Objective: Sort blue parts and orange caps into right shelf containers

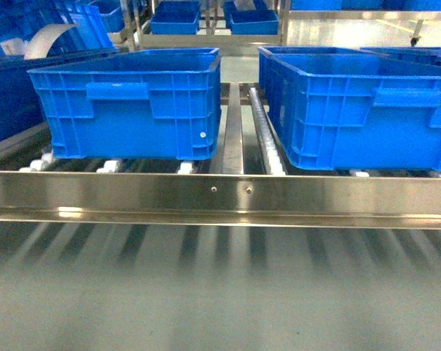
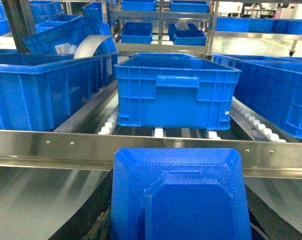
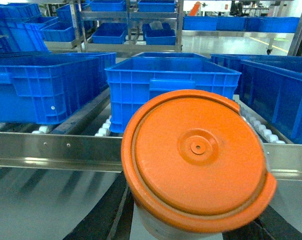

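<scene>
Orange cap (image 3: 196, 162): fills the near part of the right wrist view, flat round face to the camera with a small dimple at its centre, ridged rim around it; it sits right at the right arm's end, in front of the shelf rail
Blue part (image 2: 181, 195): fills the low middle of the left wrist view, angular faces with a raised panel, right at the left arm's end, before the rail
Right fingers: behind the cap; they stand partly open and most likely clamp it
Left fingers: dark shapes flank the blue part low down, they most likely clamp it
Shelf (image 1: 220, 197): shiny steel front rail running across the head view, two small screws at its middle, white rollers (image 1: 187, 167) behind it
Left bin (image 1: 132, 102): open-topped, ribbed, stands on the rollers left of the centre rail
Right shelf container (image 1: 359, 110): larger in view, stands on the rollers right of the centre rail, apart from the left bin
Background: more blue bins (image 1: 175, 20) on farther racks
Head view: neither arm nor held piece shows
</scene>
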